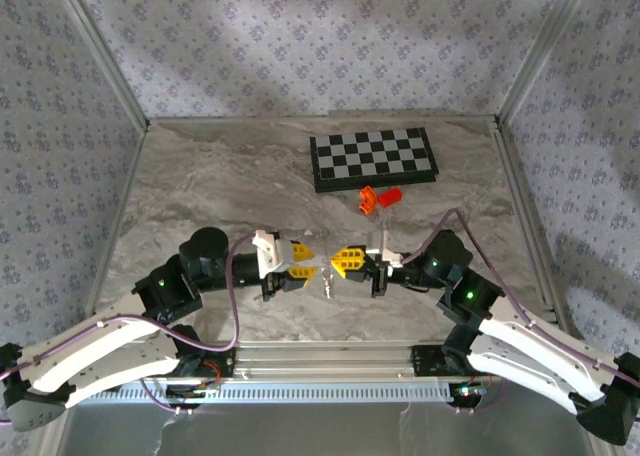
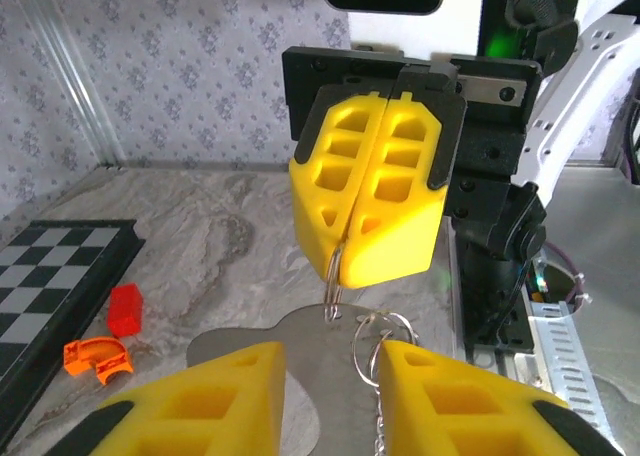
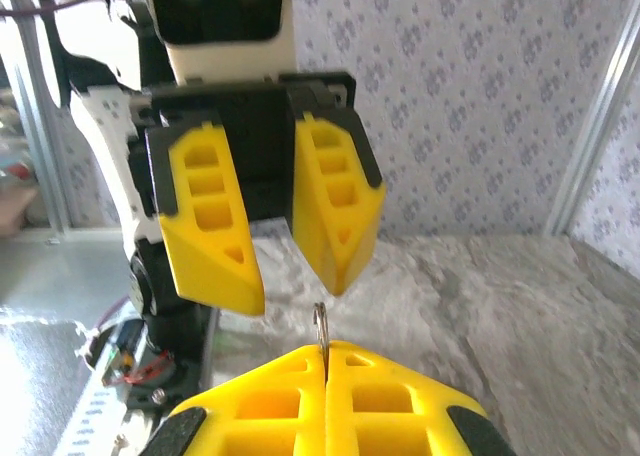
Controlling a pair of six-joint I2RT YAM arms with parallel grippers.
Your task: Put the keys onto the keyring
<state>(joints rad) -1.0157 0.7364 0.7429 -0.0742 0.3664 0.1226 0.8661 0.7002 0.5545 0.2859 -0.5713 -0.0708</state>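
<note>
Keyring, a thin pale loop, stands edge-on in the pinch of the right gripper, whose two yellow fingers are pressed tightly together around its upper part, high over the front middle of the table. The loop's lower end meets the top edge of a flat silver key; whether the loop passes through the key cannot be told. Just beside that spot sits a small wire loop, from which a beaded chain runs downward, close against one finger of the left gripper. That gripper faces the right one tip to tip, its fingers spread apart and holding nothing, with the key and the wire loop lying in the gap between them as seen from the left wrist. From above, the two grippers nearly meet, each arm bent inward from its base at the near edge. Farther back on the marbled surface, well apart from the grippers, lie an orange plastic piece and a red block side by side, just in front of a folded chessboard. Patterned walls enclose the table on three sides.
</note>
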